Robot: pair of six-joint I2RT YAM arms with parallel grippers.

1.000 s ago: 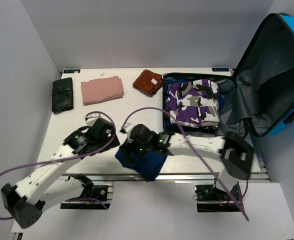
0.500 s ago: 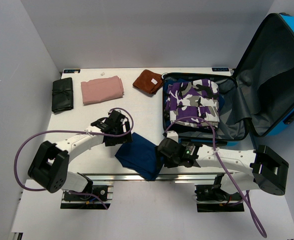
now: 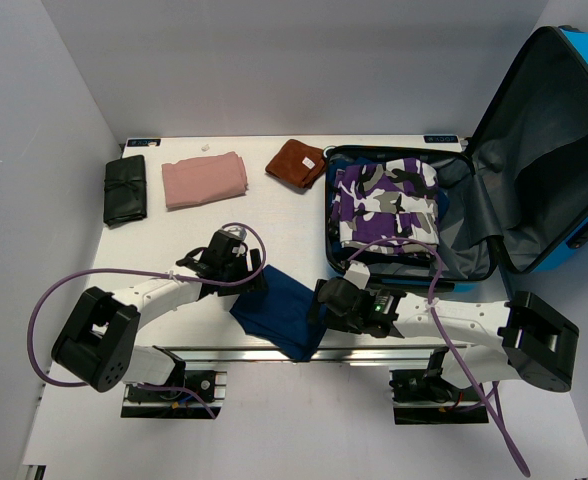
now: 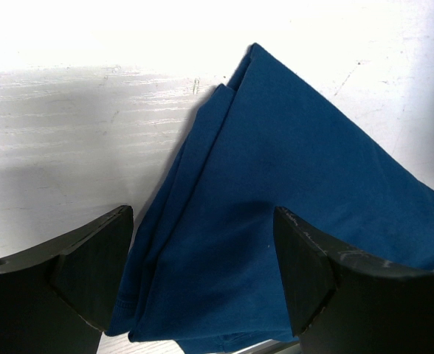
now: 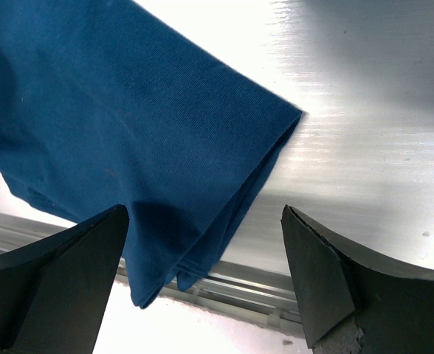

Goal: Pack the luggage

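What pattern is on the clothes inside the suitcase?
The clothes are purple, white, grey and black camouflage, clearest in the top view.

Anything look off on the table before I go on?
The blue garment lies askew at the near edge of the table, one corner hanging past it over the metal rail. Nothing else stands out.

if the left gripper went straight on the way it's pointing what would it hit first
The folded dark-blue fabric garment, lying on the white table: the left wrist view shows it directly ahead, between the open fingers of the left gripper. How close it is, I can't tell.
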